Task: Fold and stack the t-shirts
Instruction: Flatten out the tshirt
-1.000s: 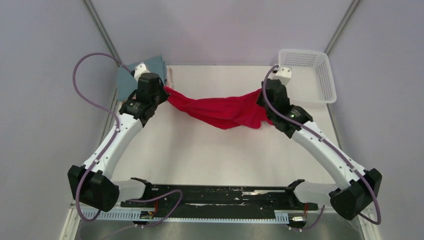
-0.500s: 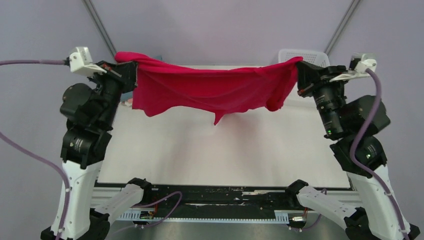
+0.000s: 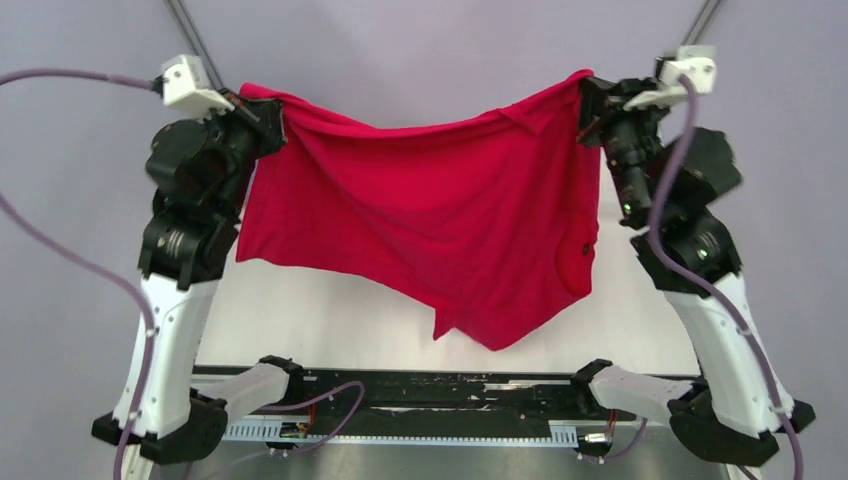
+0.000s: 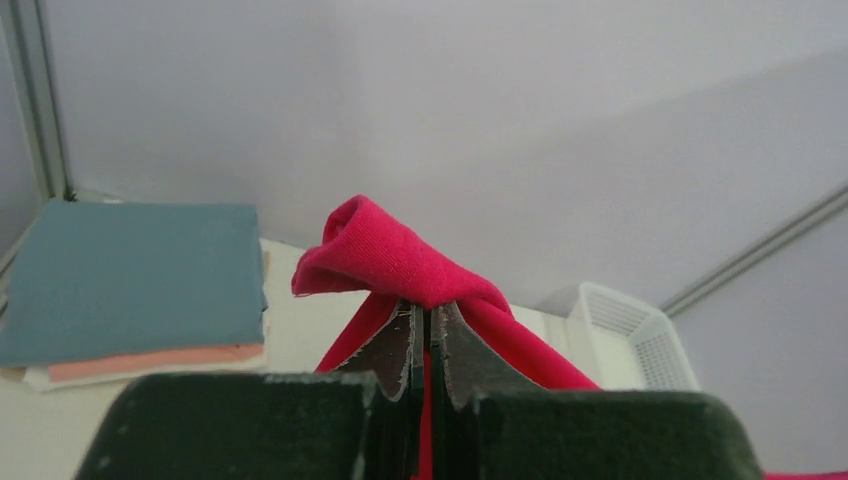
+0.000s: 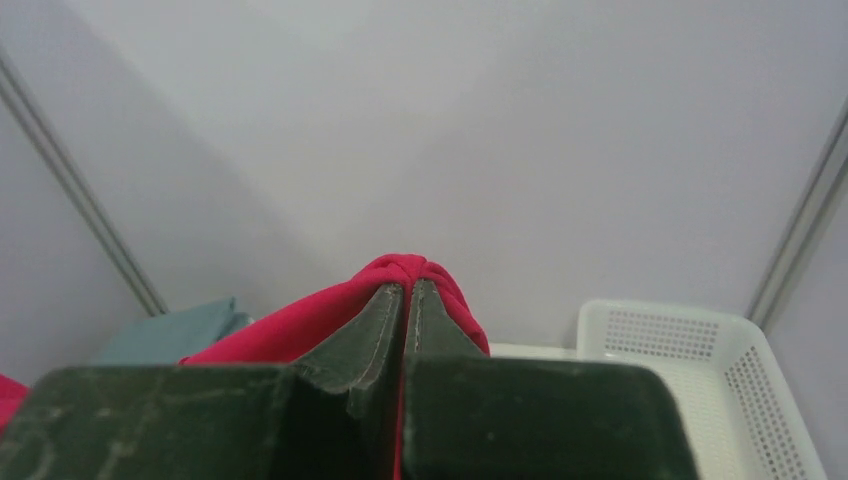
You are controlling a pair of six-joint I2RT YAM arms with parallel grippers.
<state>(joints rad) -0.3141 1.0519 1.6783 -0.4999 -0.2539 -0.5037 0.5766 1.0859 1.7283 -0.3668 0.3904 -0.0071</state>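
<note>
A crimson-red t-shirt [image 3: 430, 225] hangs spread in the air between both raised arms, its lower edge dangling above the table. My left gripper [image 3: 268, 110] is shut on its upper left corner, where red cloth [image 4: 400, 265] bunches over the fingertips. My right gripper [image 3: 585, 95] is shut on the upper right corner, the red cloth [image 5: 415, 272] wrapped round the tips. A folded stack with a teal-blue shirt [image 4: 130, 280] on top, a salmon-pink one [image 4: 150, 362] and a cream one under it lies at the table's far left; the top view hides it.
A white mesh basket [image 5: 690, 370] stands at the far right corner of the table, also in the left wrist view as the basket [image 4: 625, 335]. The white table [image 3: 330, 330] shows below the hanging shirt. Metal frame posts [image 3: 190, 30] rise at the back corners.
Both arms have risen from low over the table to high up, lifting the red shirt. It has gone from a sagging bunch to hanging open and stretched between the grippers.
</note>
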